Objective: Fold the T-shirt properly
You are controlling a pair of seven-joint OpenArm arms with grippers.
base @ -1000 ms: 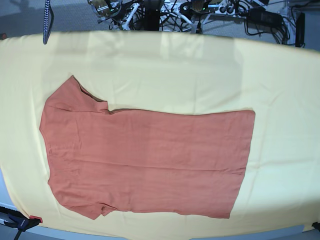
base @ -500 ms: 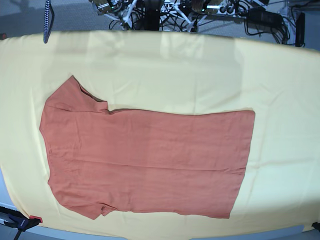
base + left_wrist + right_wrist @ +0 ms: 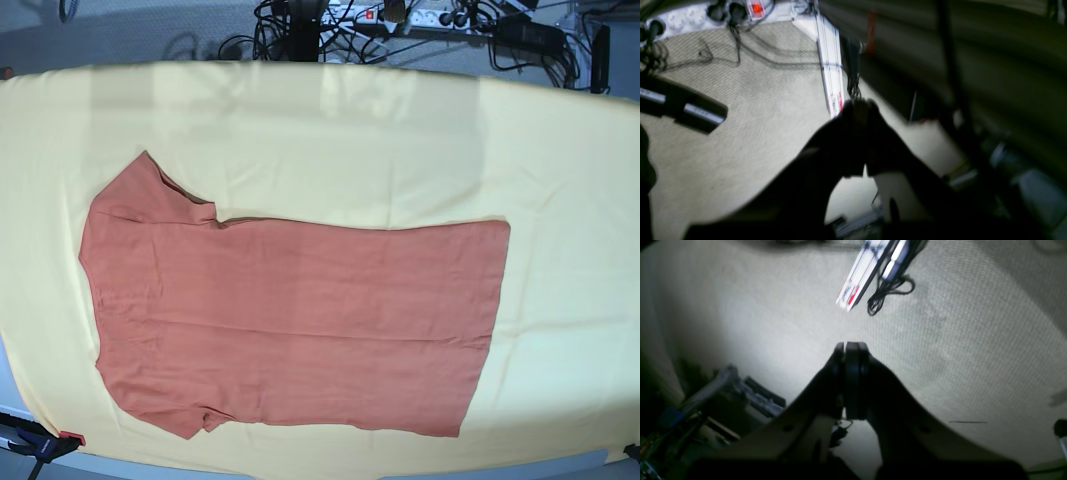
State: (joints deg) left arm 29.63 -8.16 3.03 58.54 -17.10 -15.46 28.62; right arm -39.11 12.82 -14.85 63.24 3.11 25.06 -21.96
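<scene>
Rust-orange T-shirt lies flat on a pale yellow cloth, nearer the cloth's front edge, sleeves toward its left edge and hem toward the right. Both arms are off the cloth. The left gripper and right gripper are clenched and empty, above grey carpet. To fold well, each should probably pinch a far-edge corner and draw it evenly toward the front edge.

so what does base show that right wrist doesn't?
Base only: the T-shirt lying flat, unfolded, on the yellow cloth, neither gripper in view.
Right wrist only: the right gripper, jaws shut and holding nothing, over carpet, with a white strip beside a coiled black cable.
Both: grey floor with cables; in base that is just the top edge.
</scene>
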